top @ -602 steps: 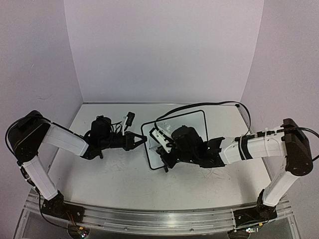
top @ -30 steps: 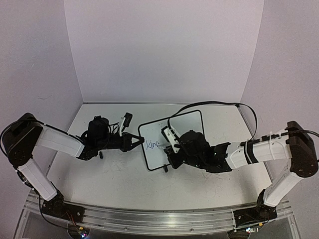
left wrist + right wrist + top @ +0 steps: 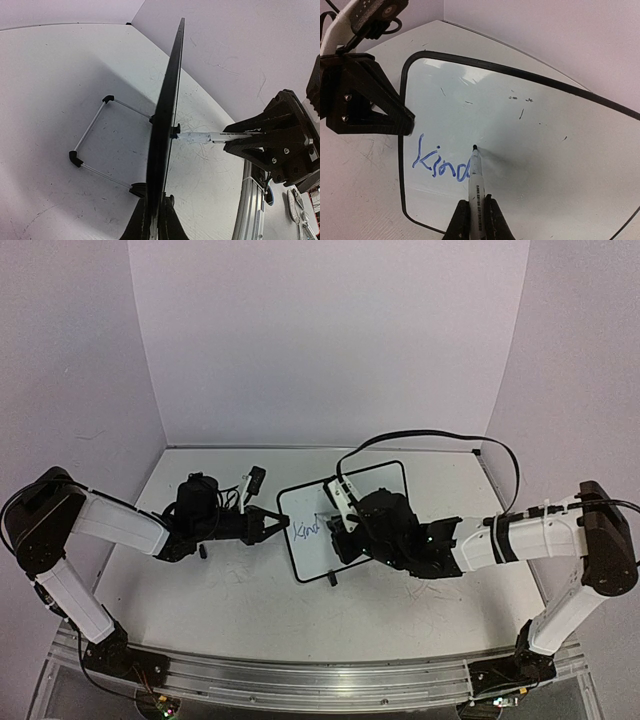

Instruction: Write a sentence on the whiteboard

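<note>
Currently: left jaws pinch board (image 3: 530, 150) at its left edge; right jaws pinch marker (image 3: 476, 175), tip beside "Kind" (image 3: 440, 162). Board looks light, stiff, tippy; edge-hold suits.

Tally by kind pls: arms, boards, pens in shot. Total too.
Arms: 2 (left arm, right arm)
Whiteboard: 1, edge clamped in the left fingers
Marker: 1, in the right fingers, tip on the board
Total: 4
</note>
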